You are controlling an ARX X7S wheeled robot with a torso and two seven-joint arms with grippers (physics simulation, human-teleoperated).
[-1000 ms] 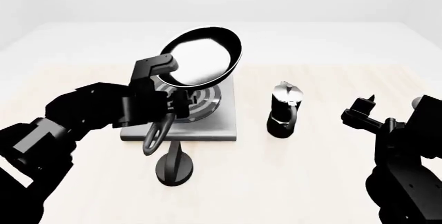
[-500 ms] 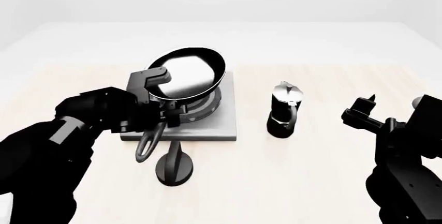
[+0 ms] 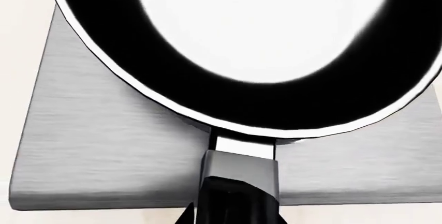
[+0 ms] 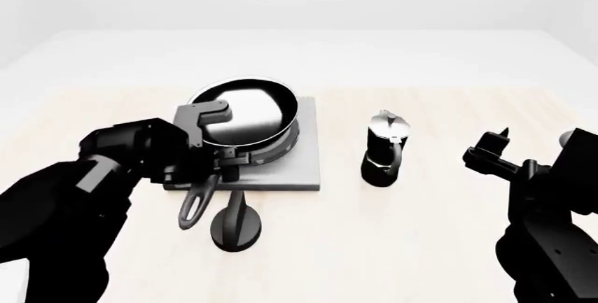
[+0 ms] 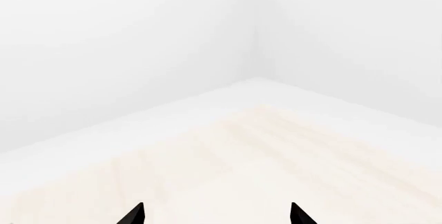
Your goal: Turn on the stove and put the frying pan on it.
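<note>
The black frying pan (image 4: 245,113) with a pale shiny inside sits low over the grey square stove (image 4: 301,164), nearly level and covering its ring burner. My left gripper (image 4: 217,166) is shut on the pan's handle (image 4: 196,201). In the left wrist view the pan (image 3: 262,43) fills the picture over the stove's brushed plate (image 3: 103,151), and the handle (image 3: 238,182) runs between my jaws. My right gripper (image 4: 491,145) is open and empty at the right, away from everything; its two fingertips (image 5: 134,214) show over bare table.
A small black round-based knob (image 4: 235,224) stands just in front of the stove, next to the pan handle. A black-and-silver moka pot (image 4: 385,148) stands right of the stove. The light wood table (image 4: 421,247) ends at a white far edge.
My left gripper has lowered and levelled the pan from a raised tilt down onto the stove, and the handle has swung lower. The right arm has not moved.
</note>
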